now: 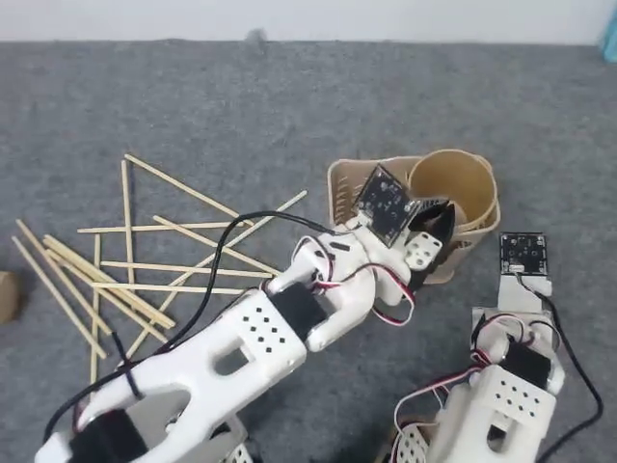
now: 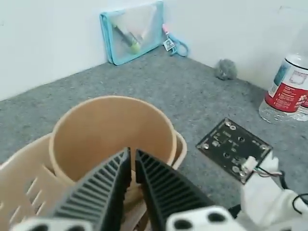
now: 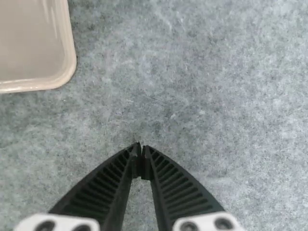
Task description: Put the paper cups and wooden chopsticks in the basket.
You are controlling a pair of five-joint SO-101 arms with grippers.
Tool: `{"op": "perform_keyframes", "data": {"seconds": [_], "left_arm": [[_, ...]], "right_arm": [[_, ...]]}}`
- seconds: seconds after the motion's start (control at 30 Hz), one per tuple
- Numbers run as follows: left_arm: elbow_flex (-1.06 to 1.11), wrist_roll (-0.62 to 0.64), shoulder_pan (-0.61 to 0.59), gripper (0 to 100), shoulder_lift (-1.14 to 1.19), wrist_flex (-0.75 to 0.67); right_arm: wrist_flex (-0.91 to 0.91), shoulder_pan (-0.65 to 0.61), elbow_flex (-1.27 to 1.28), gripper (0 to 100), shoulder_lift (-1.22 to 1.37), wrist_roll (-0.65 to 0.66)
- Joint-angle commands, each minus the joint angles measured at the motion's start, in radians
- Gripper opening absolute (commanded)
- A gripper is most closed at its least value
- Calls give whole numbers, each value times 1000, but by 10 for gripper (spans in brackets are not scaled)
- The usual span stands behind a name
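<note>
One paper cup (image 1: 453, 188) stands upright in basket (image 1: 340, 181), 3 o'clock end; its base hidden behind left gripper (image 2: 133, 153), jaws nearly closed, nothing btwn. Chopsticks (image 1: 145, 260) lie flat on carpet (image 1: 289, 106) at 9 o'clock, overlapping, some ends under left arm (image 1: 251, 338); axes mixed, mostly 9-to-3. Right gripper (image 3: 141, 161) pinched closed over carpet.

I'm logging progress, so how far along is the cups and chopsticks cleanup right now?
Done: one paper cup sits in the basket. In hand: nothing; the left gripper hangs over the basket, jaws together. Left: the wooden chopsticks lie scattered on the carpet.
</note>
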Motion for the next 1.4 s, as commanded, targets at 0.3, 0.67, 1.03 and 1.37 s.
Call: {"op": "perform_keyframes", "data": {"seconds": [0.3,0.67,1.03,1.37], "left_arm": [[-125,-38,-287,13,-493,302],[-15,-38,-1257,13,-1091,842],[232,-32,-1795,15,-787,577],[236,-29,-2070,16,-433,230]], "right_arm": [[1,-8,-29,8,-18,-9],[2,-68,-8,8,-18,40],[2,-76,-5,8,-18,41],[5,-79,0,8,-18,68]]}}
